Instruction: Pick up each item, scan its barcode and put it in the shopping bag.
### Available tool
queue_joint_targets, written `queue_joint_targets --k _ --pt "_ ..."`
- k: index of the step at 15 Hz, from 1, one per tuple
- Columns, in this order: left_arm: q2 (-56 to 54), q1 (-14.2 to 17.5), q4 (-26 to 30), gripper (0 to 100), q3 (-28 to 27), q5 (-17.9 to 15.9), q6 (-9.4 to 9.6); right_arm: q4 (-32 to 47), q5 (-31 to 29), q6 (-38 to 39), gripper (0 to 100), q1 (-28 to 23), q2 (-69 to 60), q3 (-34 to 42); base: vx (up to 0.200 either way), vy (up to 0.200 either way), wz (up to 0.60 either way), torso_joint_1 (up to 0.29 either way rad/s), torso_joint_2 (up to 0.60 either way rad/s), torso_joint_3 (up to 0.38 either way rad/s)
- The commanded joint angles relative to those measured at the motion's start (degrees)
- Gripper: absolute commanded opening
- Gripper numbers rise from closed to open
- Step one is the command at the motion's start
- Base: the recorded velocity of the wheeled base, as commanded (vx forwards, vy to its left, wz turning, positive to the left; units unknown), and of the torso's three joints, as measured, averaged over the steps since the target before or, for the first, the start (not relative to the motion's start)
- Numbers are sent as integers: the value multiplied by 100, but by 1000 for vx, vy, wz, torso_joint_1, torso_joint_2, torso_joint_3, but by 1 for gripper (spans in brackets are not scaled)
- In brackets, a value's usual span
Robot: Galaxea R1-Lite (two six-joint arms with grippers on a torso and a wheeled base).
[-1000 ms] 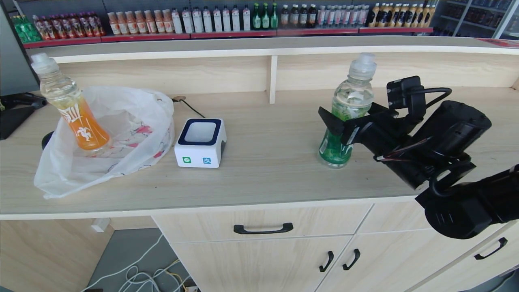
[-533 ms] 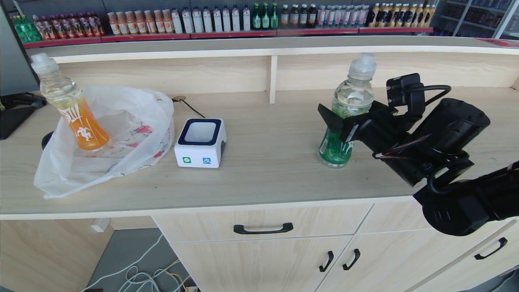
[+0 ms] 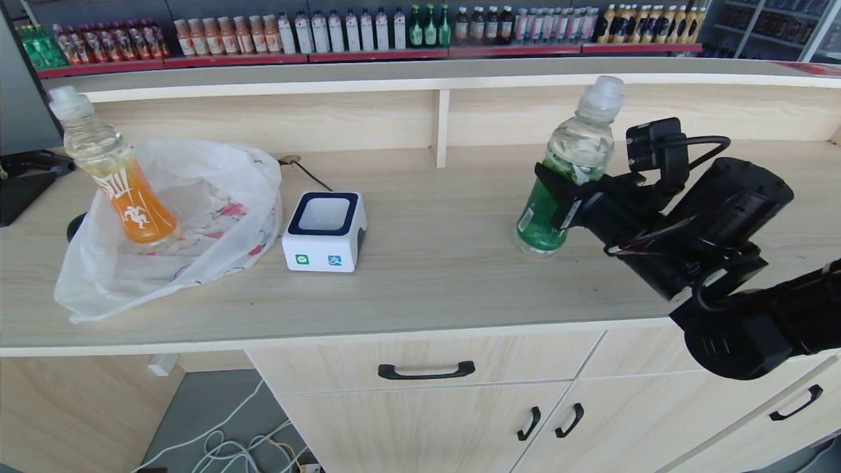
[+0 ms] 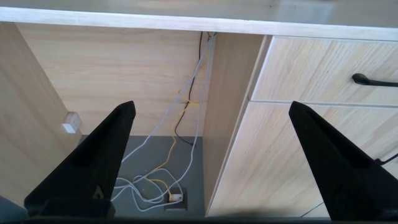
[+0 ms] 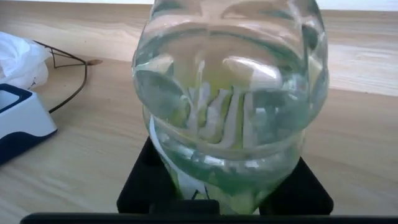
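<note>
Head view: the right gripper [image 3: 568,187] is clamped around the green bottle [image 3: 542,223], which tilts over the right half of the bench [image 3: 433,282]. Can't tell if its base touches.

Left wrist view: the left gripper [image 4: 211,106] has its fingers wide apart, down below the bench's front edge.

Right wrist view: the bottle sits snug between the fingers.

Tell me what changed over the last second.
The right claw closed on the green bottle, which now leans with its cap tipped toward the robot's right and its base slightly higher in the head view. The orange bottle in the shopping bag and the scanner stayed put.
</note>
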Motion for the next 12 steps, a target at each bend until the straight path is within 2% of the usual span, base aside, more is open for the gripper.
queue_joint_targets --k 1,12 --pt "0 1 -1 100 0 1 -1 -35 6 3 0 7 -136 -29 0 0 0 0 0 0" --pt "0 1 -1 100 0 1 -1 -35 6 214 0 7 -901 182 0 0 0 0 0 0"
